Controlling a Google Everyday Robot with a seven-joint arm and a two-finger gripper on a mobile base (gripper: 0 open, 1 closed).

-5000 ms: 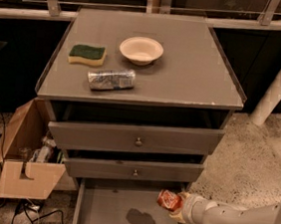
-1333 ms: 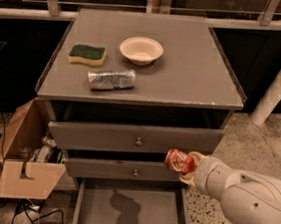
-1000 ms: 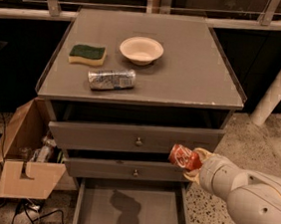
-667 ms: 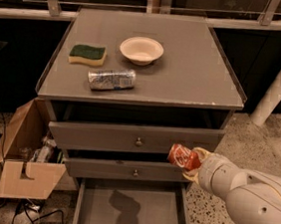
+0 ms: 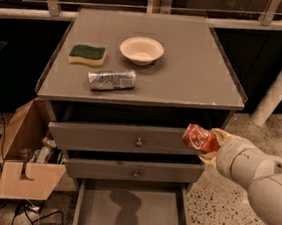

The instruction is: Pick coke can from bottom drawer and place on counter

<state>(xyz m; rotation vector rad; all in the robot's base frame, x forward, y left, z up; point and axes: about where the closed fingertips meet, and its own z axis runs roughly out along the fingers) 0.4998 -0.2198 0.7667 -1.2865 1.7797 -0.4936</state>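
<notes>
Below counter (image 5: pixel 195 75) edge, gripper (image 5: pixel 209 142) clamps the coke can (image 5: pixel 200 138).

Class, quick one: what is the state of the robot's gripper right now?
Gripper: closed on the coke can, held in the air by the right end of the top drawer, below the counter.

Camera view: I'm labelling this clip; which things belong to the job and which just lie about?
Job: coke can, held by the gripper at the right of the upper drawers; bottom drawer, open; counter.
Lying about: sponge, bowl, silver-blue can, cardboard box.
</notes>
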